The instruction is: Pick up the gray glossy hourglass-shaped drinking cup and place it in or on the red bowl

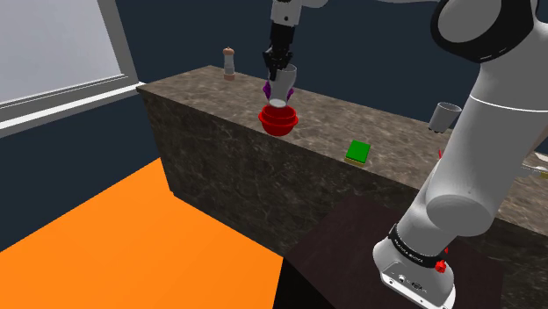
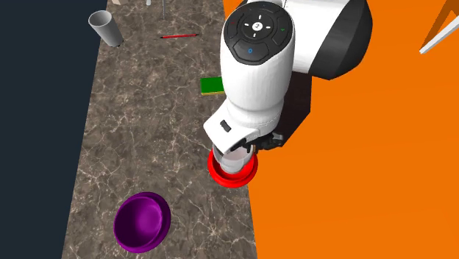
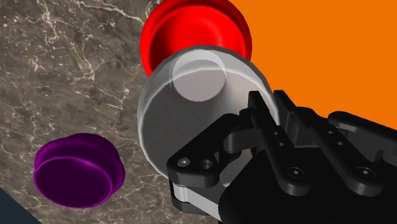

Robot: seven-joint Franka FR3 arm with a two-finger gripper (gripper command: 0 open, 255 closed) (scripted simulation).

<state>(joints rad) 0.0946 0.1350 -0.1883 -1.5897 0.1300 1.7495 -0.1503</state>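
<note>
Stone counter [image 2: 147, 132]: end effector [image 1: 280, 74] apparently pinches gray cup [image 3: 191, 95] over red bowl [image 1: 279, 122], purple bowl [image 2: 142, 221] nearby.

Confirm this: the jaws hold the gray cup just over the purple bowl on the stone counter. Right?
No. The gray cup hangs over the red bowl, not the purple bowl, which sits apart on the counter. The shoulder view shows it.
</note>
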